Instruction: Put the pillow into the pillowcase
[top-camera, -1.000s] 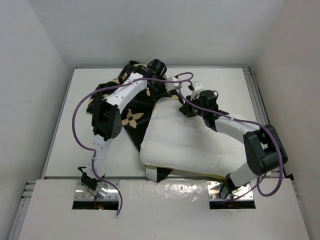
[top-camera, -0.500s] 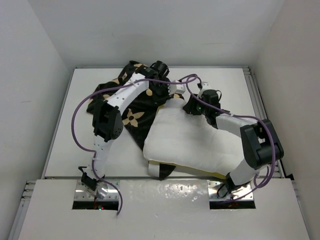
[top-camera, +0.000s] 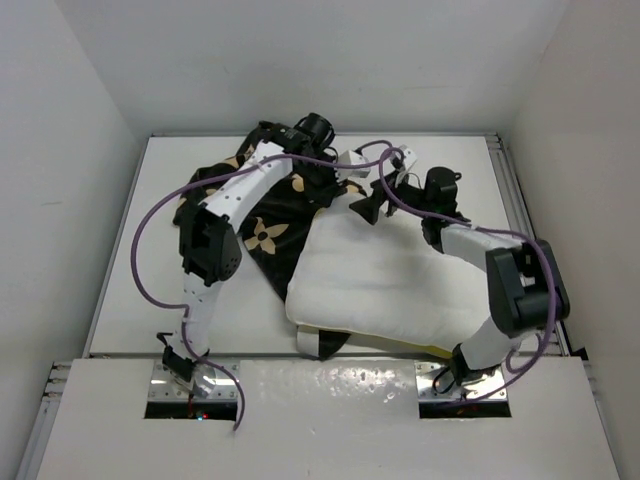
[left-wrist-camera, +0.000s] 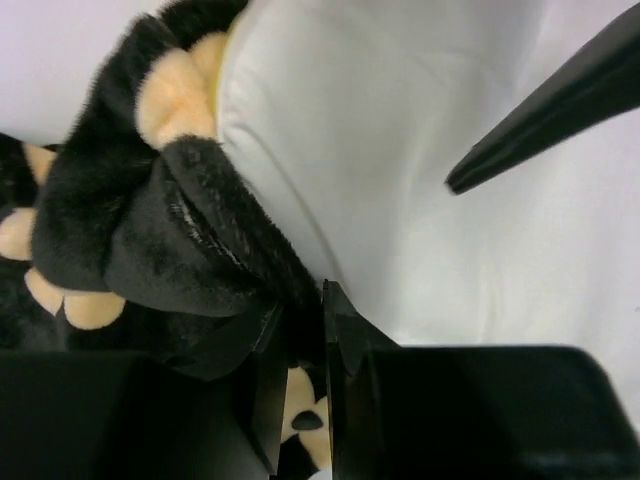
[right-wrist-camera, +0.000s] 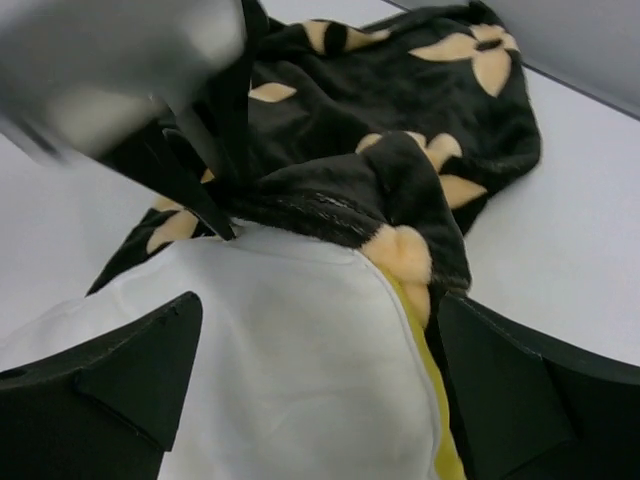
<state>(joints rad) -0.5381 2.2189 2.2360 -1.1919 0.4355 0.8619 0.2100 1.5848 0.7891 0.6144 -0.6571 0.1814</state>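
Pillow (top-camera: 390, 285): lies flat on the table (top-camera: 130, 280), nearest the arm bases. Nearly all of it is outside the case; only the far-left corner sits in the mouth.
Yellow trim (right-wrist-camera: 425, 350): shows at that far corner, right where the dark cloth begins.
Near flap: a dark strip pokes out under the pillow's near edge, so the case's lower layer probably runs beneath it.
Right gripper (right-wrist-camera: 320, 390): fingers spread wide, holding nothing, poised over the pillow's far corner. Likely released so it can take a fresh hold for the next push.
Left gripper (left-wrist-camera: 300, 350): fingers almost together with the case's hem caught between them. The upper lip is held up so the mouth stays open for the corner.
Pillowcase (top-camera: 265, 215): bunched at the far left of the table, mouth facing the pillow and the rest heaped behind.
Change over the last second: the right fingers were down on the pillow's far corner and have since parted and drawn back toward the far right. The left wrist has barely shifted. The pillow has hardly travelled.
Progress, as judged: early — one corner entered and the bulk still to feed in.
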